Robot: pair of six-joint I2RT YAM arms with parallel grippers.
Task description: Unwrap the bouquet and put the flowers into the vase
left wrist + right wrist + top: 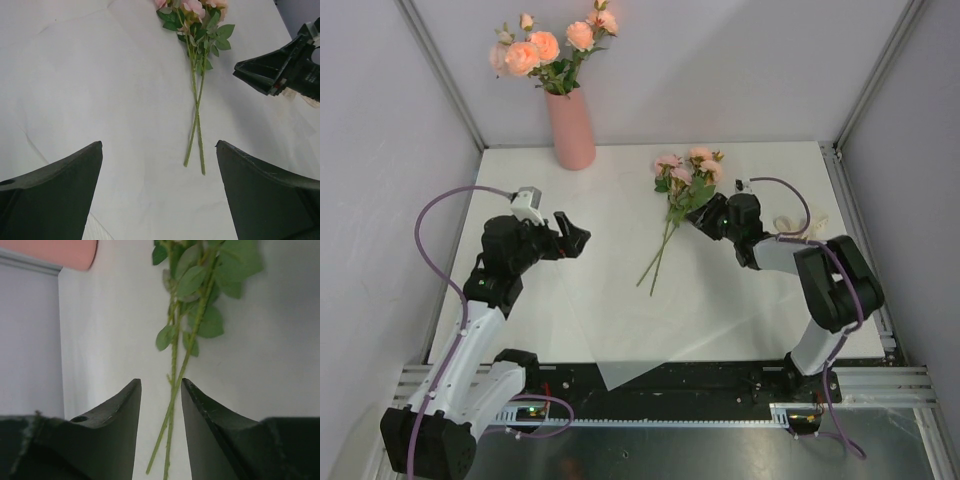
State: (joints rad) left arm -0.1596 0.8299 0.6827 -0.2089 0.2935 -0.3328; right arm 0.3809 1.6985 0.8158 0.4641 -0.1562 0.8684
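Right gripper (161, 387), half-open, is just short of the flowers' (192, 284) crossed stems — holding nothing (left gripper (159, 147) gaping empty) — risking pinching just one.

Left arm (480, 335) and right arm (817, 345) are white tubes with chunky black joints, a purple cable (428, 215) looping off each. Left tool (582, 238) and right tool (700, 217) have matte black wedge fingers (55, 195), kinda scuffed edges tbh.

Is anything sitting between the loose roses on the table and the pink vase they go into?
Nothing visible: only white table lies between the flowers and the vase, though roses already fill its mouth.
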